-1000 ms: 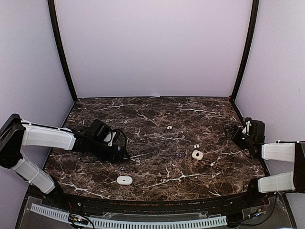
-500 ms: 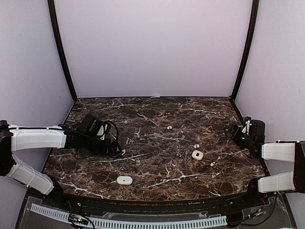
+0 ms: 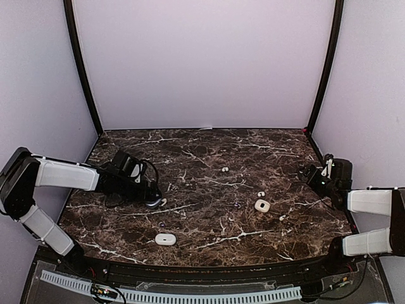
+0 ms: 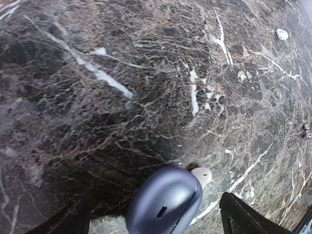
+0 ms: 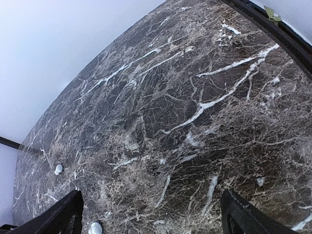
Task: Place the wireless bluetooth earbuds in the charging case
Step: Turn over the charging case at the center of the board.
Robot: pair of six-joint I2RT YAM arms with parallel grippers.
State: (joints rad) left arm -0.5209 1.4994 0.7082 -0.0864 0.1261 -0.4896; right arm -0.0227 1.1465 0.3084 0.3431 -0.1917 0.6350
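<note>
**A:** Where's the nearest bud?
**B:** The earbud (image 4: 201, 175) lies on the table (image 4: 122, 97), at one o'clock of the lavender case (image 4: 165, 202), just beside it.
**A:** What changed?
**B:** The left gripper (image 4: 156, 217) drew back, fingers spread and empty. The bud isn't in the case yet. The right gripper (image 5: 151, 209) is spread too.

1. Dark marble table (image 3: 209, 145), white-veined.
2. One white case (image 3: 166, 239) near the front edge; a second white case (image 3: 262, 205) toward the right edge.
3. A lavender case (image 4: 165, 204) (left side) with a white earbud (image 4: 201, 175) just beside it.
4. A lone earbud (image 3: 224, 170) mid-table.
</note>
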